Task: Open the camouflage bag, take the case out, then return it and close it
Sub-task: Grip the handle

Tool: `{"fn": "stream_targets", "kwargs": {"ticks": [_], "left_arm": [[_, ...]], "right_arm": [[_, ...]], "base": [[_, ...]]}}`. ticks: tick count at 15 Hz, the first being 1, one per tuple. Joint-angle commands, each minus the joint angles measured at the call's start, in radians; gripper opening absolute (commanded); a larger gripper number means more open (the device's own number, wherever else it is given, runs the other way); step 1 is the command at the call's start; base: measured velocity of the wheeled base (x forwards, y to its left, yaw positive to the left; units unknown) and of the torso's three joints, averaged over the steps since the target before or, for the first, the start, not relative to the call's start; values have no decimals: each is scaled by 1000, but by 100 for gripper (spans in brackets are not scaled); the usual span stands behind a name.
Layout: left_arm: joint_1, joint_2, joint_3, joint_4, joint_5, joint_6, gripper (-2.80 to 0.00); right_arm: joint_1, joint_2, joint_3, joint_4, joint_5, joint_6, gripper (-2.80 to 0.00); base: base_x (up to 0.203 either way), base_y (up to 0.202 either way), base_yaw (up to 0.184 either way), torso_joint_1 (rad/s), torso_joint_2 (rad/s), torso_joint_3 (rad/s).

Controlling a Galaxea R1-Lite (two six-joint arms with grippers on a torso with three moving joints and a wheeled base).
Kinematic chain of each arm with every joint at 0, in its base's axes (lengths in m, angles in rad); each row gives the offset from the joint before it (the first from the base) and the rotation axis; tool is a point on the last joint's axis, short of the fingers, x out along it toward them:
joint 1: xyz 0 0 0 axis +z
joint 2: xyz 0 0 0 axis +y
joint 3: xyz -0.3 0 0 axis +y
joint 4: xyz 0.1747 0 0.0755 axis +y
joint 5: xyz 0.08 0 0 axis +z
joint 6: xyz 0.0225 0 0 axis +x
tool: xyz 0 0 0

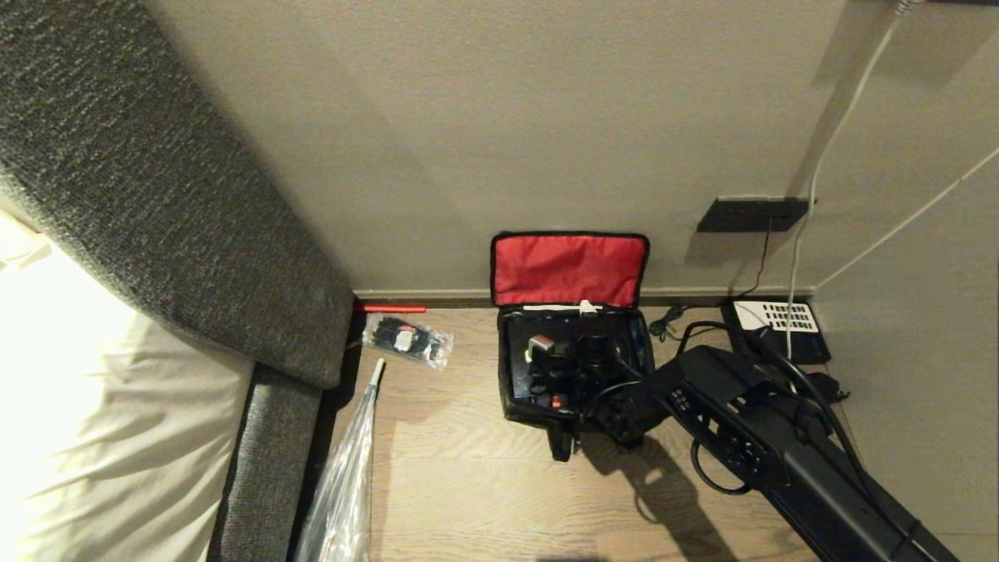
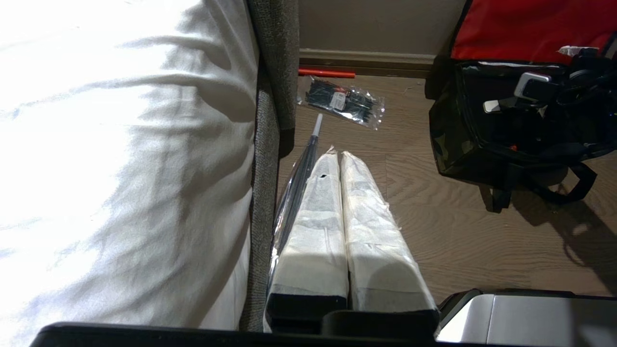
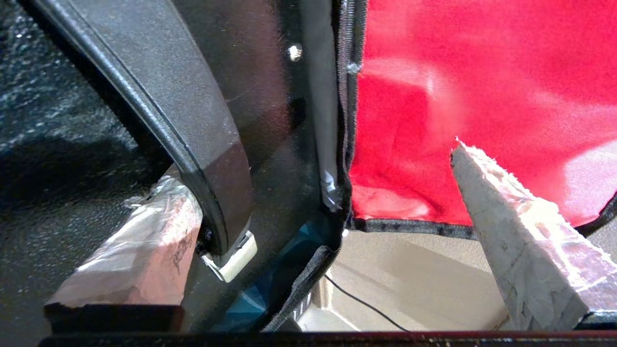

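Reaching into open camouflage bag (image 1: 570,269), right gripper (image 1: 581,363) fingers spread wide over black case (image 3: 72,120); lid propped against wall for access.

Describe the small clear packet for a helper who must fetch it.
Start at the grey upholstered bed end. On the wooden floor beside it, near the skirting, lies a clear plastic packet of black items. Unlike the red-lined camouflage bag nearby, it is flat and transparent.

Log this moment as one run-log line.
bag: camouflage bag lid open, red lining up | right gripper: open, inside bag | left gripper: shut, parked by bed
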Motion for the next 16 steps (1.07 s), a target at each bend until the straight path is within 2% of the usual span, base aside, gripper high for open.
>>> {"fn": "stream_targets", "kwargs": {"ticks": [1,5,6,11,16], "left_arm": [[0,0,0,1,0,-2,-280],[0,0,0,-1,0,-2,-280],[0,0,0,0,0,0,-280],[0,0,0,0,0,-1,-280],[0,0,0,0,0,-1,-280]], "right_arm": [[1,6,1,-19,11,-19,0],[-1,8,15,-17,17,-42,0],[-1,8,15,-14,16,-37,-280],[-1,9,13,-24,15,-18,-280],[1,-7,47,-95,11,-19,-280]], "base": [[0,0,0,0,0,0],[0,0,0,0,0,0],[0,0,0,0,0,0],[0,0,0,0,0,0],[0,0,0,0,0,0]]}}
